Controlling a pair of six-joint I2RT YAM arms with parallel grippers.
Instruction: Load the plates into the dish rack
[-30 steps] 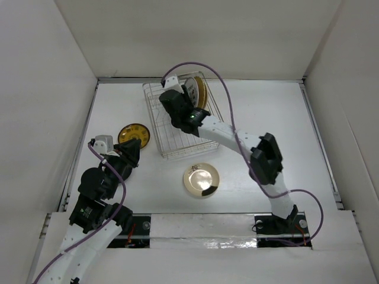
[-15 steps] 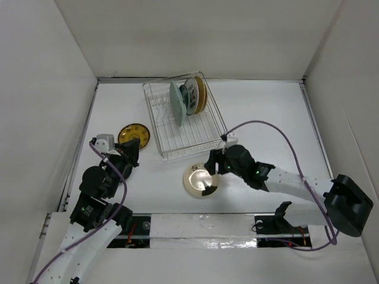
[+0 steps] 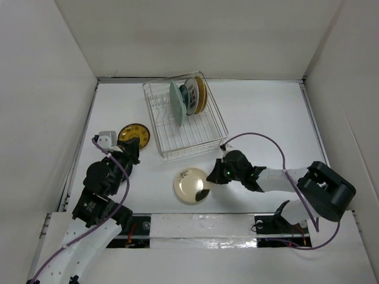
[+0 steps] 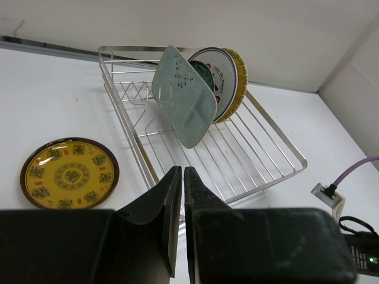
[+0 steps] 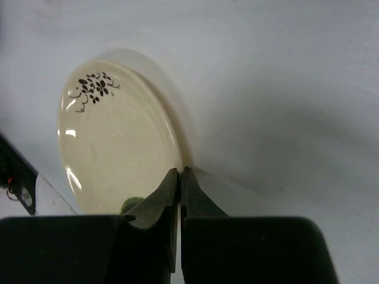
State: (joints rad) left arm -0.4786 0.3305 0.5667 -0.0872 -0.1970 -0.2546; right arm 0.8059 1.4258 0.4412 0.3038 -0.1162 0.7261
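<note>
The glossy cream plate [image 3: 190, 186] lies flat on the table in front of the dish rack [image 3: 198, 137]. My right gripper [image 3: 209, 178] is shut, its tips pinching the plate's right rim [image 5: 112, 142]. The rack [image 4: 260, 151] holds a pale green squarish dish [image 3: 175, 104] [image 4: 183, 97], a white teal-patterned plate with red marks [image 4: 220, 74] and a tan plate [image 4: 240, 64], all upright at its far end. The yellow-and-dark-brown plate [image 3: 134, 133] [image 4: 69, 173] lies left of the rack. My left gripper [image 3: 131, 154] [image 4: 177, 173] is shut and empty just near of it.
White walls enclose the table on three sides. The near table edge [image 3: 195, 218] runs just in front of the cream plate. The right arm's purple cable [image 3: 260, 137] loops over the table right of the rack.
The right arm left the rack, where the pale green dish now stands, and came down to the cream plate. That plate has slid toward the near left. The left arm shifted slightly.
</note>
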